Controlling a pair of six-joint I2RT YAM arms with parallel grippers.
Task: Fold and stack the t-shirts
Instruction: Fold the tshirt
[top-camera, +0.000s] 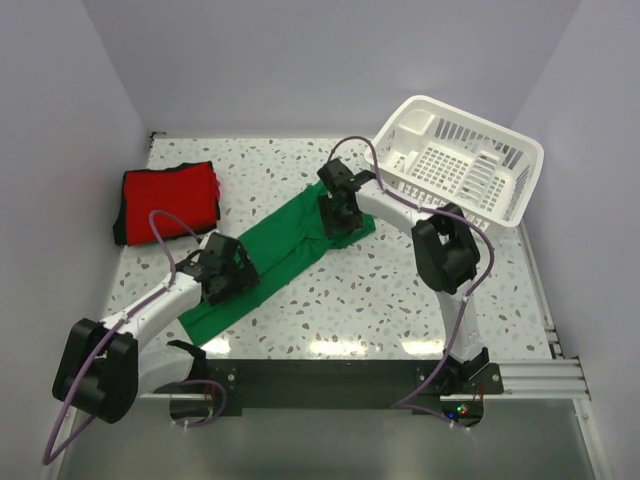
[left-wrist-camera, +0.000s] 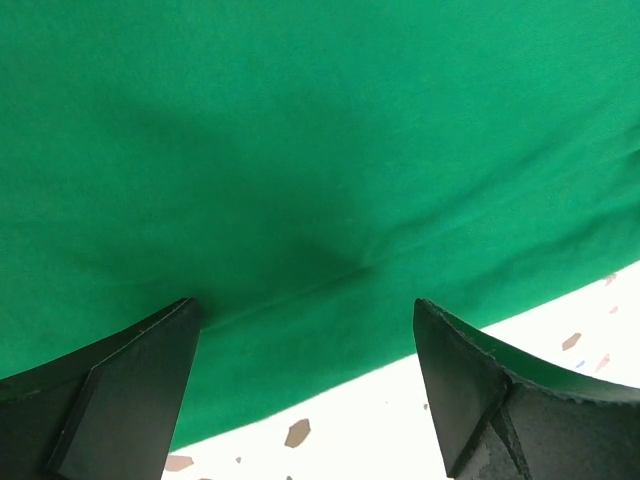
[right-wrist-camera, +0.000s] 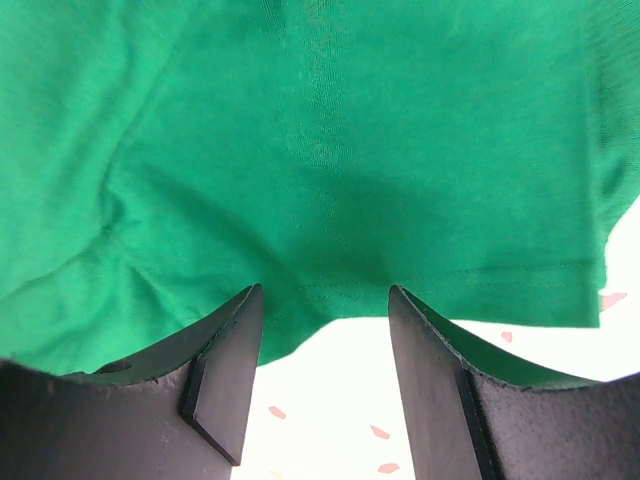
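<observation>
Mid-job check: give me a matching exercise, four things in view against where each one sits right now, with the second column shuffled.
Things:
1. red t-shirt
2. green t-shirt
3. white basket
4. left tool

Places:
A. far right corner
B. open, over the near end of the green t-shirt
C. folded, at the far left
D. laid out in a long diagonal strip across the middle

Pairs: 1-C, 2-D, 3-A, 4-B

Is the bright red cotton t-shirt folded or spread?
Folded: the bright red cotton t-shirt sits as a compact rectangle, no sleeves showing.
</observation>
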